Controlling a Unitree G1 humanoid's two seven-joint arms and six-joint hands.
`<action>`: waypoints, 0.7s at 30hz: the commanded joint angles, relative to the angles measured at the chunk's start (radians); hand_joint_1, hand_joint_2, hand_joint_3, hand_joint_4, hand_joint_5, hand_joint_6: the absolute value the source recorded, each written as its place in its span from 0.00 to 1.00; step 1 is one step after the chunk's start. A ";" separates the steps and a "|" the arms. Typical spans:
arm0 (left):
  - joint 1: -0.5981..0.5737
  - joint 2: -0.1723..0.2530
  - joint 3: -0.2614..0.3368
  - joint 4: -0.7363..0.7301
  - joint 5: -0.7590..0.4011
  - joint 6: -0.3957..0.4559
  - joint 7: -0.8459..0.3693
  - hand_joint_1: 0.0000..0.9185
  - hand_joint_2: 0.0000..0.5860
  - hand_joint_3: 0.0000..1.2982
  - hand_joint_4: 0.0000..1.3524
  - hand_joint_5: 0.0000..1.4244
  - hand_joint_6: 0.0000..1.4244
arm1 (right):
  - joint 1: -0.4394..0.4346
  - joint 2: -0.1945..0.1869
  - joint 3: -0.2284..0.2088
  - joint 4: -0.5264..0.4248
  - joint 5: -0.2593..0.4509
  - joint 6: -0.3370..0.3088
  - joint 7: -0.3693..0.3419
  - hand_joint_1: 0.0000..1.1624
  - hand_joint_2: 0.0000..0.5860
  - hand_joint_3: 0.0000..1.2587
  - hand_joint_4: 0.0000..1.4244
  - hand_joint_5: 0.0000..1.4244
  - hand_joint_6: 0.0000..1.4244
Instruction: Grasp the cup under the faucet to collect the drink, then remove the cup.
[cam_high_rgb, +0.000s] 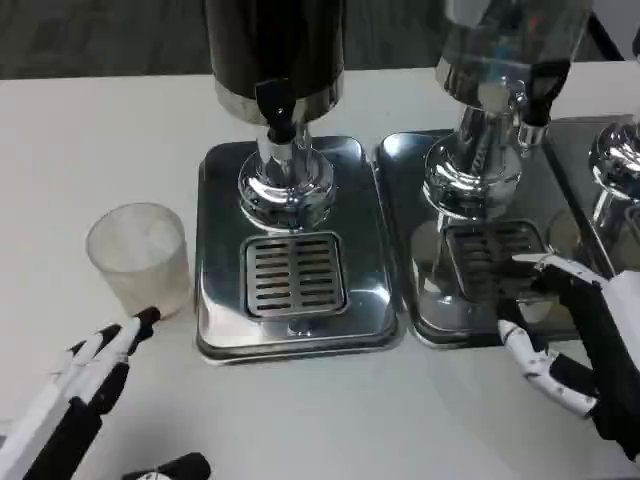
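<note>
A translucent frosted cup (140, 257) stands upright on the white table, left of the steel base (225, 300) of the dark drink dispenser. That dispenser's black faucet (277, 110) hangs over the slotted drip grate (294, 275), with nothing under it. My left hand (85, 385) lies at the lower left with its fingers stretched toward the cup's base, fingertips (145, 320) just short of it or barely touching; it holds nothing. My right hand (580, 340) sits at the lower right with fingers spread over the front edge of the second dispenser's tray, empty.
A second dispenser (490, 100) with a clear tank stands on its own steel tray (430, 320) to the right. Part of a third chrome stand (615, 165) shows at the far right edge. Bare white table runs along the front and left.
</note>
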 joint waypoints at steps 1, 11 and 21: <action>0.003 0.003 -0.008 -0.004 0.004 0.008 -0.011 0.00 0.09 0.00 0.00 0.00 0.00 | -0.006 -0.006 -0.005 0.003 0.010 -0.012 0.009 0.37 0.75 0.32 0.22 0.25 0.28; -0.002 0.006 -0.005 0.005 -0.007 0.007 -0.020 0.00 0.09 0.00 0.00 0.00 0.00 | -0.005 0.001 -0.003 0.006 0.014 -0.012 0.007 0.37 0.75 0.32 0.22 0.25 0.28; -0.020 -0.002 0.026 0.068 -0.084 -0.072 0.018 0.00 0.08 0.00 0.00 0.00 0.00 | -0.008 0.021 0.014 -0.013 -0.003 0.012 0.014 0.37 0.76 0.32 0.22 0.25 0.28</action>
